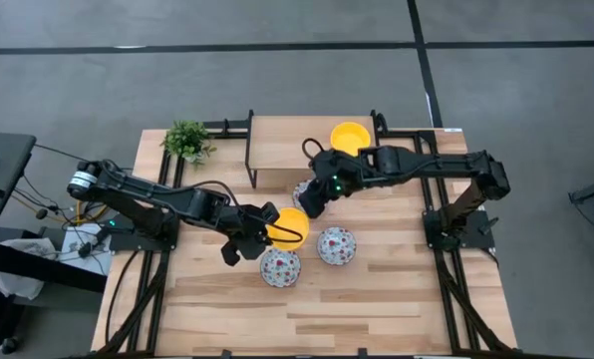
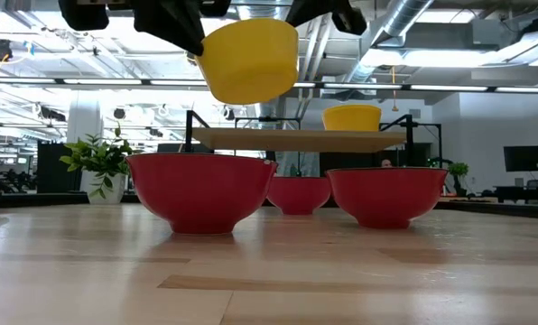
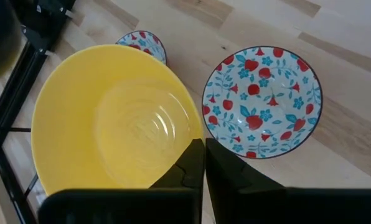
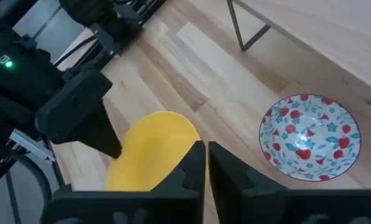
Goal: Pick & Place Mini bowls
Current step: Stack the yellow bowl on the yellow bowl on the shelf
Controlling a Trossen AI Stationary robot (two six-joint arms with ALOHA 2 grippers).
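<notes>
My left gripper (image 1: 260, 237) is shut on a plain yellow mini bowl (image 1: 290, 227), which hangs in the air over the table's middle, as the low view shows (image 2: 249, 59). My right gripper (image 1: 312, 202) hovers just beyond that bowl, shut and touching nothing. Three floral bowls, white inside and red outside, stand on their bases on the table: one (image 1: 280, 267) near the held bowl, one (image 1: 337, 246) to its right, one (image 4: 310, 137) by the shelf. A second yellow bowl (image 1: 350, 135) sits on the wooden shelf. My left gripper pinches the yellow bowl's rim (image 3: 188, 142), one finger (image 3: 184, 168) inside the bowl and the other outside. It comes slanting down from the table's left. The bowl is lifted clear of the table and slightly tilted, mouth up.
A low wooden shelf (image 1: 287, 145) on thin black legs stands at the far edge. A small green potted plant (image 1: 186, 141) sits at the far left corner. Black frame rails run along both table sides. Bare wood lies along the near edge (image 1: 307, 319).
</notes>
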